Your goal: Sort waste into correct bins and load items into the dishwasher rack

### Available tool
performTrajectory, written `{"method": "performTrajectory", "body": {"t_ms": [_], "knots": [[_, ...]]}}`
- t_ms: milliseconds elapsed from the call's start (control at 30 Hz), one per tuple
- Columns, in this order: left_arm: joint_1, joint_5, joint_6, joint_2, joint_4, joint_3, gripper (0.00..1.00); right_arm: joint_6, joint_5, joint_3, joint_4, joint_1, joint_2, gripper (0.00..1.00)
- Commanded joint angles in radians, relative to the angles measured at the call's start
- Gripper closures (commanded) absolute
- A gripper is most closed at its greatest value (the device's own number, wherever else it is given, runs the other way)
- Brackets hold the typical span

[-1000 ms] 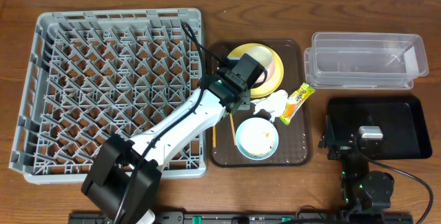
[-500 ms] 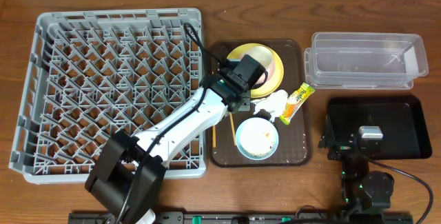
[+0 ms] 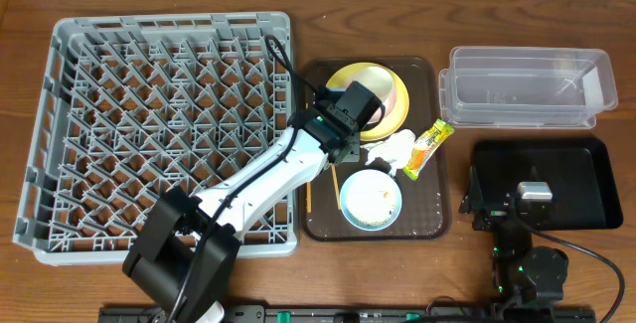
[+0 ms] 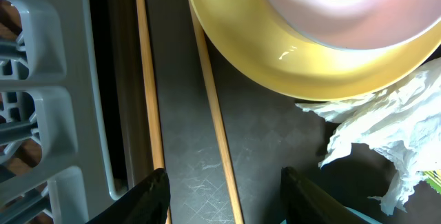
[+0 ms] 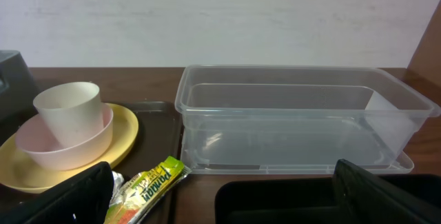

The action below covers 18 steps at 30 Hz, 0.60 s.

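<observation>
While the left gripper (image 4: 224,195) is held half spread and empty astride one of the chopsticks (image 4: 215,117) lying along the brown tray's (image 4: 275,145) left edge, it should be lowered squarely so the yellow plate (image 4: 275,62) is not nudged. The right gripper (image 5: 224,196) is spread wide, empty.

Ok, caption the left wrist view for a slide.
Left gripper open astride a wooden chopstick on the tray, beside the yellow plate.
</observation>
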Motion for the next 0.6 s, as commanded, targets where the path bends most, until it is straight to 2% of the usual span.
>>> {"method": "performTrajectory", "body": {"t_ms": [0,233,333,467,567], "knots": [[0.001,0.003,-0.008,0.013,0.002,-0.011,0.46,-0.007,-0.001,-0.001,-0.003,-0.018,-0.007,0.01],[-0.005,0.003,-0.009,0.013,0.002,-0.011,0.46,-0.007,-0.001,-0.001,-0.003,-0.018,-0.007,0.01],[-0.008,0.002,-0.009,0.013,0.002,-0.011,0.27,-0.007,-0.001,-0.001,-0.003,-0.018,-0.007,0.01],[-0.008,0.003,-0.009,0.013,0.002,-0.011,0.26,-0.007,-0.001,-0.001,-0.003,-0.018,-0.007,0.01],[-0.008,0.002,-0.008,0.013,0.002,-0.011,0.11,-0.007,-0.001,-0.001,-0.003,-0.020,-0.007,0.01]]}}
